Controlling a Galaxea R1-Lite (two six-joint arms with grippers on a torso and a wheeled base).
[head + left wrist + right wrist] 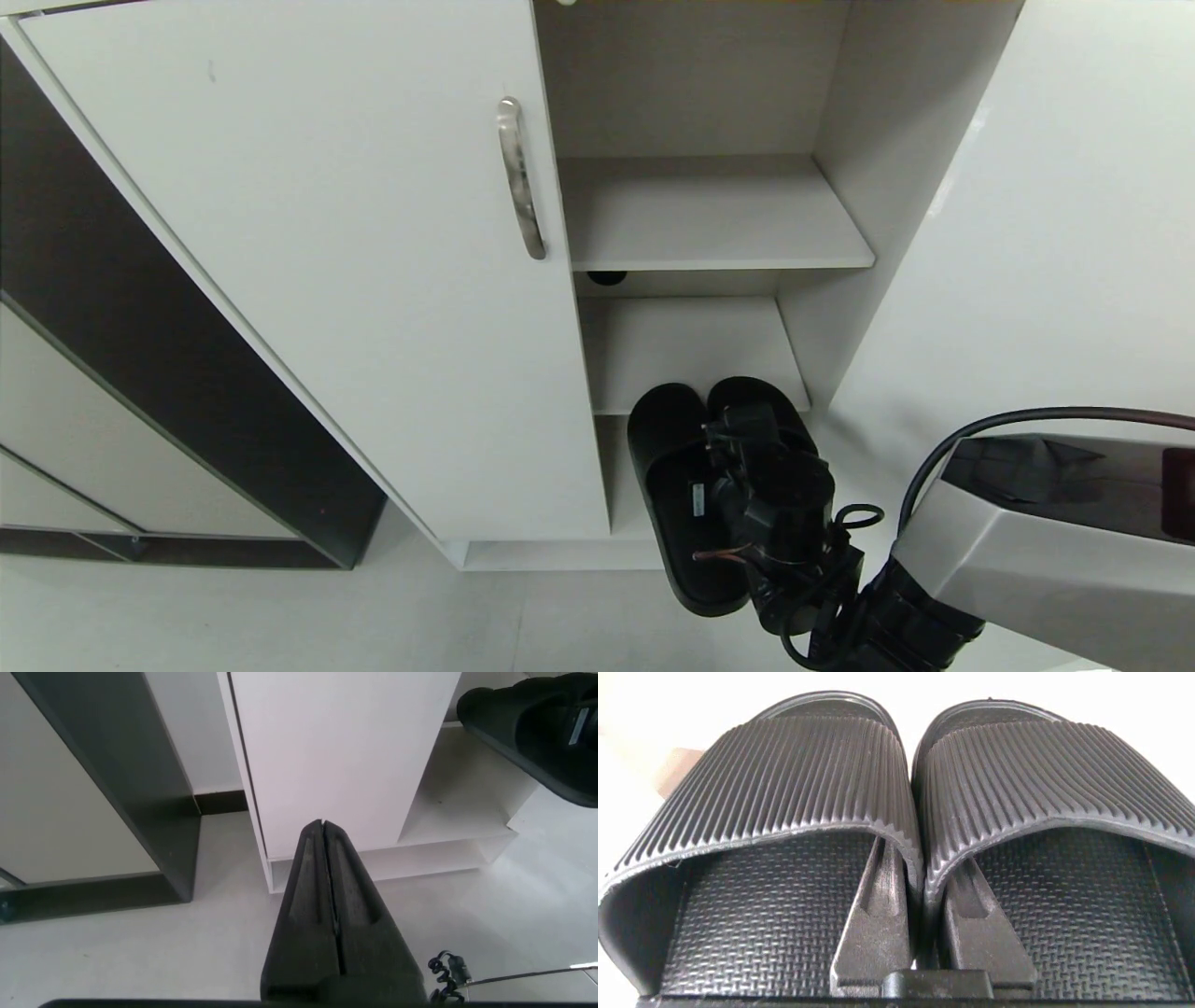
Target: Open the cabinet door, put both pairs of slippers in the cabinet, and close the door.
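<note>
Black slippers pinched together in right gripper; left gripper pressed together. Next, probably: ease them toward twelve o'clock onto shelf.

Pale floor spreads across the front. A dark upright panel stands on it at the left, a white panel touching its far side. A dark skirting runs behind, low on the wall.
</note>
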